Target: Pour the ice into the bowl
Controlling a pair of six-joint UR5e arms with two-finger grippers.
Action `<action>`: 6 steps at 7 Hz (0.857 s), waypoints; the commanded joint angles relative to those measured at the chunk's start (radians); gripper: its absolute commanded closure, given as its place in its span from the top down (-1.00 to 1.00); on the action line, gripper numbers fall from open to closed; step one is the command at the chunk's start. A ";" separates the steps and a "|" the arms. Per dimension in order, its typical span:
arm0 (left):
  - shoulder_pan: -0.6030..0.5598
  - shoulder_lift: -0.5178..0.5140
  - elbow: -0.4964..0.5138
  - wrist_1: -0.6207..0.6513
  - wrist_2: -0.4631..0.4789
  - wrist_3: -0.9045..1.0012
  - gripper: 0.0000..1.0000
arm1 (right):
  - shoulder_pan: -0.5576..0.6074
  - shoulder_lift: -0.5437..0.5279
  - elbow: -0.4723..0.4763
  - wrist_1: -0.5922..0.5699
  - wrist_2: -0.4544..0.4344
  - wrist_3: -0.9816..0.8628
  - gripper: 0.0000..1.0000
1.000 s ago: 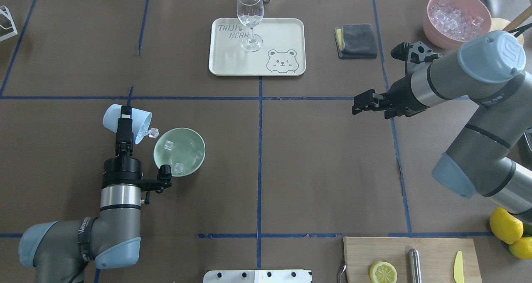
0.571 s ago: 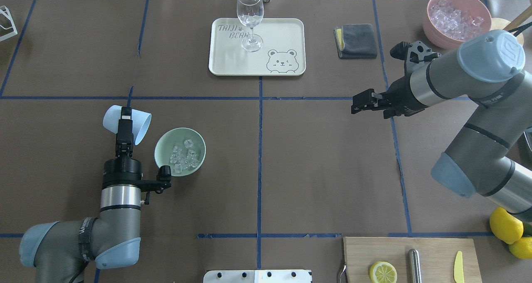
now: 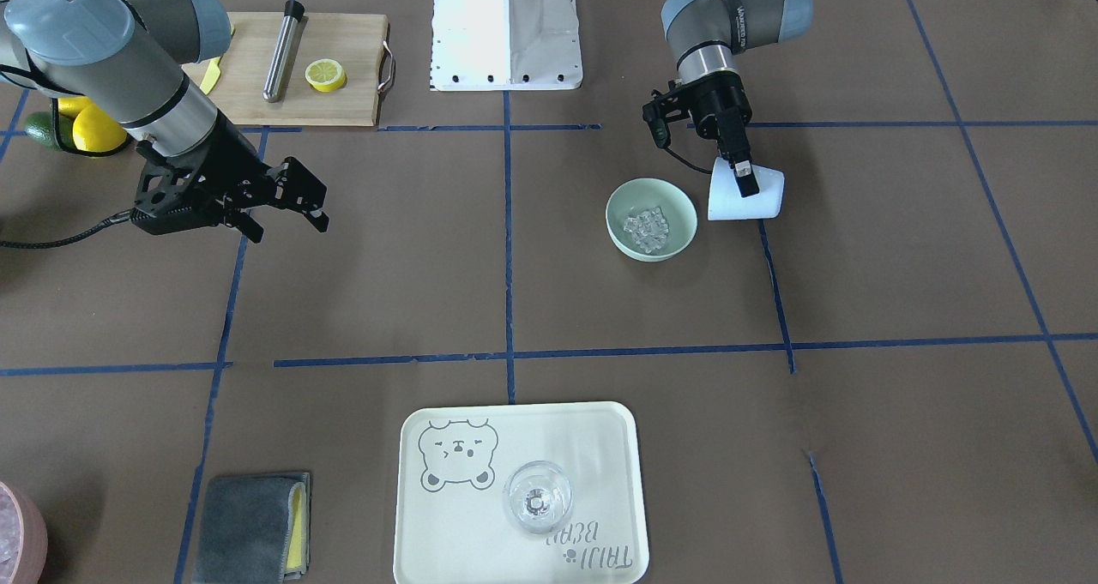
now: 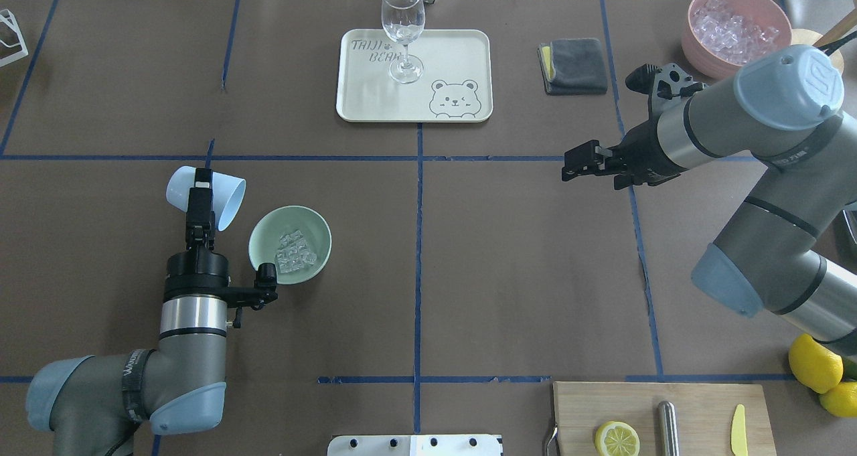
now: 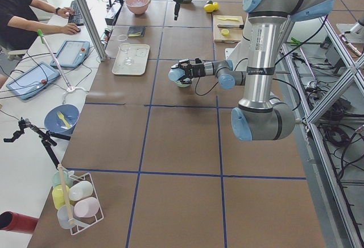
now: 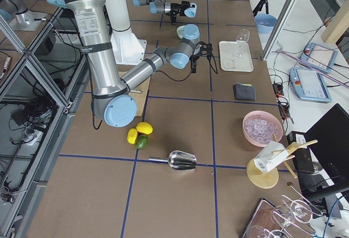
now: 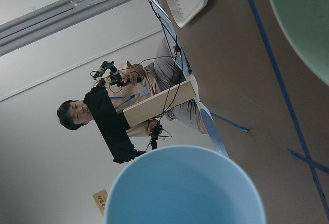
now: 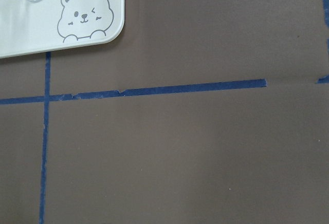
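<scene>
Plainly, the ice (image 4: 294,252) is seen gathered in one cluster at the bottom of the bowl (image 4: 260,242), which is set on the brown table (image 4: 522,275) in the left half of the overhead view, a little below the middle; in the front-facing view the same bowl (image 3: 619,211) is found right of centre in the upper half, with the ice (image 3: 646,224) inside it. Just beside the bowl, to its upper left in the overhead view, a light blue cup (image 4: 231,198) is held tipped on its side, its mouth turned toward the bowl; the left gripper (image 4: 201,187) is clamped on the cup's wall, one finger being visible across the top of it. No ice is shown in the cup (image 7: 185,188) by the left wrist camera (only the smooth blue inside is seen there).

The right gripper (image 4: 574,165) is held above the table in the right half of the overhead view, well apart from the bowl; in the front-facing view its fingers (image 3: 304,191) are seen spread apart with nothing between them.

At the top centre of the overhead view a tray (image 4: 462,47) is laid, with a wine glass (image 4: 403,31) upright on it; a grey cloth (image 4: 576,64) is placed to its right; a pink container (image 4: 693,44) of ice cubes is set in the upper right corner.
</scene>
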State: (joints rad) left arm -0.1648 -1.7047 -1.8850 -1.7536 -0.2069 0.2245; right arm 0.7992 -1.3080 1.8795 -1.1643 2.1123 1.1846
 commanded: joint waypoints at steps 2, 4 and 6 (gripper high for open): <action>-0.007 0.005 -0.171 -0.010 -0.209 0.107 -1.00 | -0.002 0.006 0.001 0.002 -0.002 0.009 1.00; -0.024 0.000 -0.229 -0.012 -0.354 0.107 -1.00 | -0.002 0.006 0.001 0.003 -0.002 0.009 1.00; -0.080 0.010 -0.279 -0.050 -0.492 0.099 -1.00 | -0.005 0.007 0.004 0.003 -0.002 0.009 1.00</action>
State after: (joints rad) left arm -0.2063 -1.7021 -2.1344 -1.7761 -0.6035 0.3271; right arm 0.7960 -1.3019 1.8818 -1.1614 2.1108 1.1934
